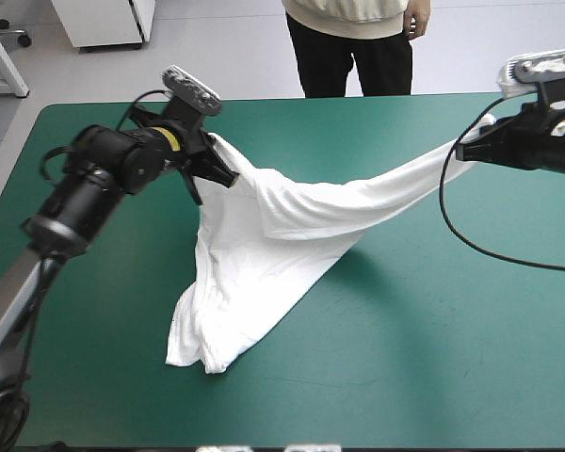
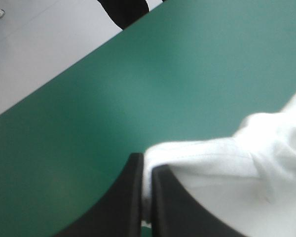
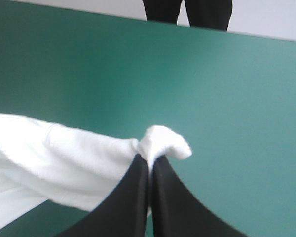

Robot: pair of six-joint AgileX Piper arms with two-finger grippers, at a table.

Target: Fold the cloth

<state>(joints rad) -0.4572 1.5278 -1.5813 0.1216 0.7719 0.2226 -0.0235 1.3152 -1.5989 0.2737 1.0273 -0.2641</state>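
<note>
Tension shows in the white T-shirt (image 1: pixel 273 235), which is strung between the two grippers above the teal-green table (image 1: pixel 405 358). The left gripper (image 1: pixel 228 174) is pressed almost together. Its black fingers (image 2: pixel 123 207) leave only a thin slot, and a white edge of the shirt is pinched in it. Just past the tips and off to one side of them, the cloth bulges out in a soft roll. The left arm rises from the table's near left corner and slants toward the far edge. Its wrist is bent so that the fingers point across toward the other gripper.

The right gripper (image 1: pixel 463 151) is likewise squeezed to a pointed arch on the shirt. A small white knob of fabric pokes out beyond its tips, and the rest streams away to one side of the fingers. The right arm comes in over the table's right edge, roughly level, with the gripper aimed back at the left one. Both grippers are held up off the cover.

Below the left gripper the bulk of the shirt hangs down and spreads toward the near edge. Its lowest folds lie on the table, well under and nearer than that gripper. From the hanging mass a narrowing, wrinkled band stretches over to the right gripper. The band is clear of the cover, and its shadow falls beneath it.
</note>
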